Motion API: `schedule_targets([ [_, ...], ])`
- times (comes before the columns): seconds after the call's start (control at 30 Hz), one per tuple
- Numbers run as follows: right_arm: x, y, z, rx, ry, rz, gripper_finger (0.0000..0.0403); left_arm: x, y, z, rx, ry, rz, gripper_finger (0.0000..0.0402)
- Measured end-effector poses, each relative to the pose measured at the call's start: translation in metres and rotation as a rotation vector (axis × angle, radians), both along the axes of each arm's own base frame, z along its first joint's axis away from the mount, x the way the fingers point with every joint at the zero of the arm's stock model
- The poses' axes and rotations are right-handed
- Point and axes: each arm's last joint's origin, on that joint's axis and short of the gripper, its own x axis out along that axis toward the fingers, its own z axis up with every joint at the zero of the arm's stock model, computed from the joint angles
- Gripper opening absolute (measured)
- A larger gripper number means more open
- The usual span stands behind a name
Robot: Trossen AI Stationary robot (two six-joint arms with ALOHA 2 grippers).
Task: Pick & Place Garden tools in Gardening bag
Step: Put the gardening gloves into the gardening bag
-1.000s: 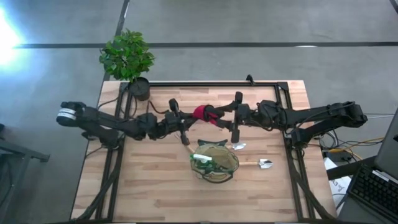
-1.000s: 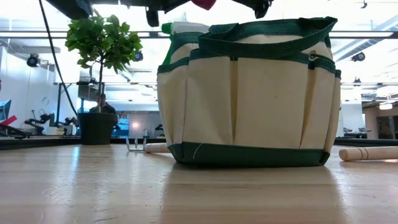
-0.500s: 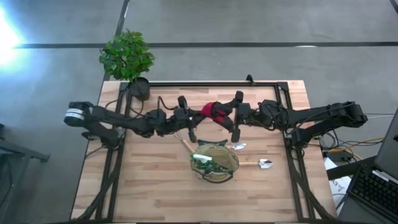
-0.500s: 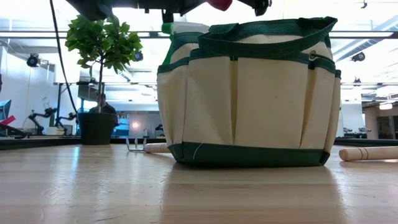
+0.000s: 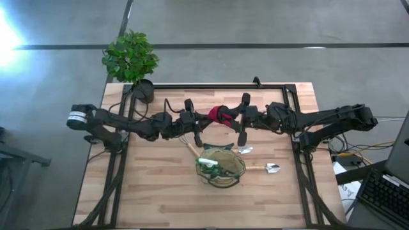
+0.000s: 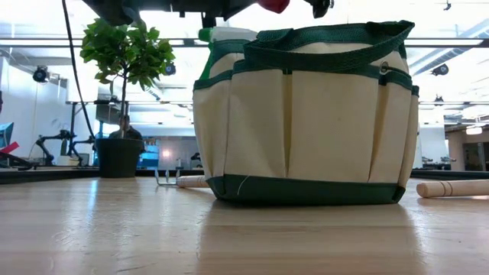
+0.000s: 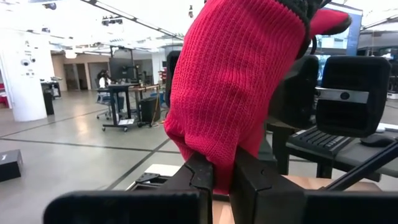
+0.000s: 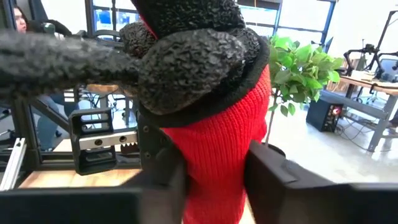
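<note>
- Reaching the red glove [image 5: 217, 115] from both sides, the left gripper [image 5: 202, 120] and right gripper [image 5: 231, 117] met above the middle of the table [image 5: 153, 191] — the left closed on the knit fabric, the right still closing around it
- Left wrist view showed the fingers [image 7: 200, 176] pinched narrowly on the glove's red cuff [image 7: 230, 93]; right wrist view showed that arm's fingers [image 8: 273, 171] closing either side of the red knit [image 8: 221, 149], black textured palm above
- Gardening bag [image 5: 220, 167] stood upright just nearer than the glove, a green spray bottle [image 5: 208, 165] inside it
- One wooden-handled tool [image 5: 189, 147] lay beside the bag's left — another trowel [image 5: 263, 168] lay to its right
- Potted plant [image 5: 132, 61] stood at the far left corner
</note>
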Motion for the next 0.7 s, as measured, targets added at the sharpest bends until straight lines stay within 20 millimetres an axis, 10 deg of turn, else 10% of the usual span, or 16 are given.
schedule_targets([
  [0.13, -0.0002, 0.0000, 0.0001, -0.017, 0.002, -0.002, 0.0031, -0.0001, 0.0000, -0.0004, -0.001, 0.003, 0.000, 0.0027],
  [0.7, -0.0001, 0.0000, -0.0006, -0.027, 0.011, -0.002, 0.0030, 0.0000, -0.0008, -0.0012, 0.003, 0.009, -0.008, 0.0156],
])
